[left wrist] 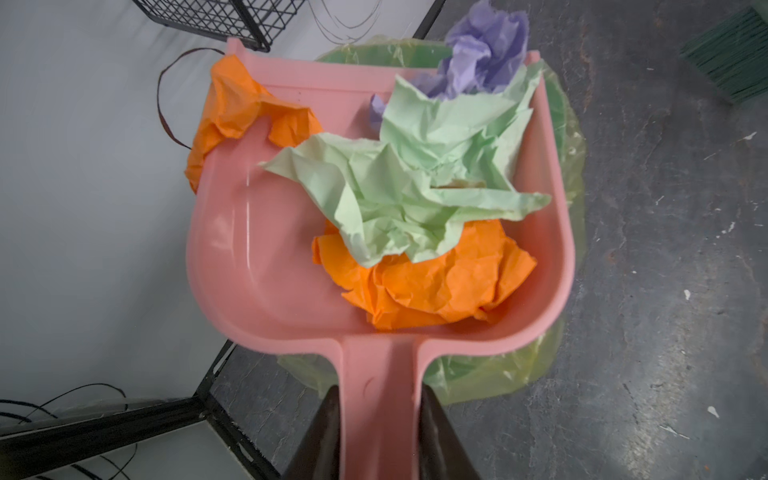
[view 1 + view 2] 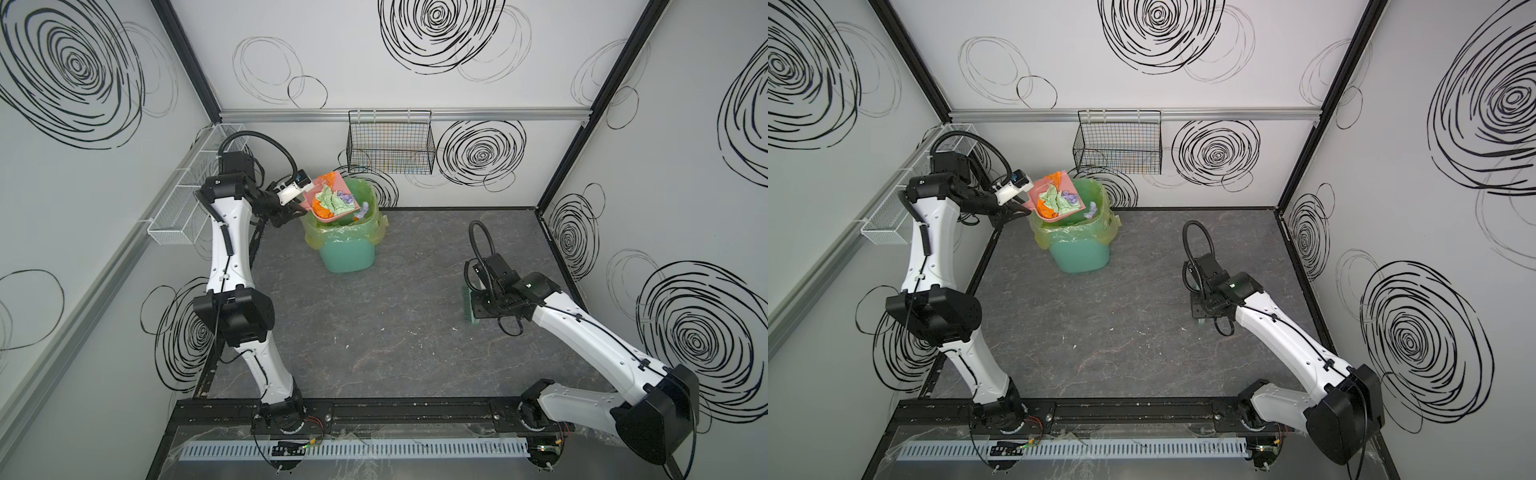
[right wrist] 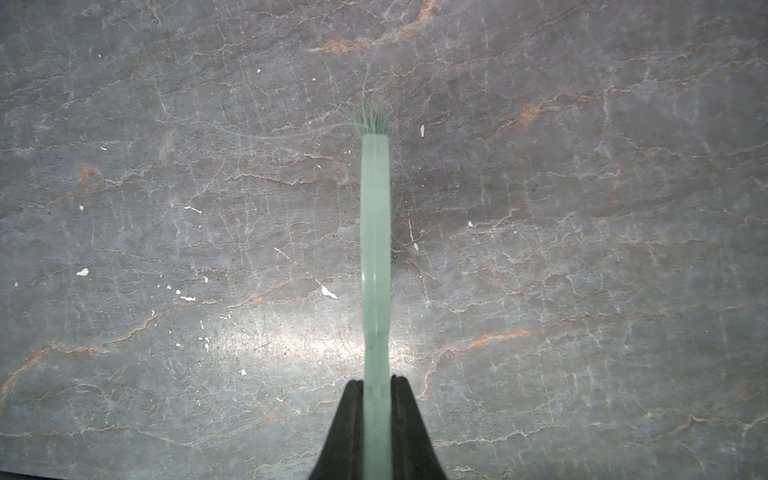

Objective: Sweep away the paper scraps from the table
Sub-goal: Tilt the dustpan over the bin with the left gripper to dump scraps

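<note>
My left gripper [image 1: 379,399] is shut on the handle of a pink dustpan [image 1: 257,249], held tilted over a green bin [image 2: 347,253] at the back of the table [image 2: 395,332]. Orange, pale green and lilac paper scraps [image 1: 415,187] lie in the pan in both top views [image 2: 330,199] [image 2: 1054,199]. One lilac scrap [image 2: 361,210] sits past the pan's lip at the bin's mouth. My right gripper [image 3: 377,380] is shut on the pale green handle of a brush [image 3: 375,249]. The brush's bristles [image 2: 468,305] rest on the table at the right.
The bin is lined with a yellow-green plastic liner [image 2: 316,237]. A black wire basket [image 2: 390,145] hangs on the back wall above the bin. A white mesh basket [image 2: 187,203] is fixed to the left wall. Small white flecks [image 2: 336,338] dot the table.
</note>
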Robot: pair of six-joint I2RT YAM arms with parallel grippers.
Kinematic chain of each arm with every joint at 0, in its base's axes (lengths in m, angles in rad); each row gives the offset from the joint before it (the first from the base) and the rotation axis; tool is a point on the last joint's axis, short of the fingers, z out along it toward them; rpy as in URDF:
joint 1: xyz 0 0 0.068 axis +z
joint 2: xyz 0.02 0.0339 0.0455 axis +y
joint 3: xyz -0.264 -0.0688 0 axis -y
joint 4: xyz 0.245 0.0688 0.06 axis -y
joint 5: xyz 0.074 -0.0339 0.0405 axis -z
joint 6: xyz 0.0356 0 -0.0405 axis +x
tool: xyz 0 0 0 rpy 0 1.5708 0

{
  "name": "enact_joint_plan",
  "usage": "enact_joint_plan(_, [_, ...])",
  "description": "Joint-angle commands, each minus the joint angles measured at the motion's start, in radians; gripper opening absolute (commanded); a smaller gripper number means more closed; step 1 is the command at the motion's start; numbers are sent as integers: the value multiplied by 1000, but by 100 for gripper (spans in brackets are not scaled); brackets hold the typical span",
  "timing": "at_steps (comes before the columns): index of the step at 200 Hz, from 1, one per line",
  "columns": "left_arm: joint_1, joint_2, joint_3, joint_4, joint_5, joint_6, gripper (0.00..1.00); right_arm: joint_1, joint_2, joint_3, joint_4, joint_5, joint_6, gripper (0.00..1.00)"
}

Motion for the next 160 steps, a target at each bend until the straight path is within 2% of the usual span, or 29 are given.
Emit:
enact_joint_plan(1, [-14, 14, 50, -40, -68, 46, 0, -4, 3, -8, 7, -2, 7, 0])
enact_joint_plan(112, [-162, -35, 8, 78, -454, 212, 0, -5, 0, -29, 23, -15, 11, 0])
enact_joint_plan(160, [-221, -88, -51, 167, -584, 282, 0, -5, -12, -38, 24, -5, 12, 0])
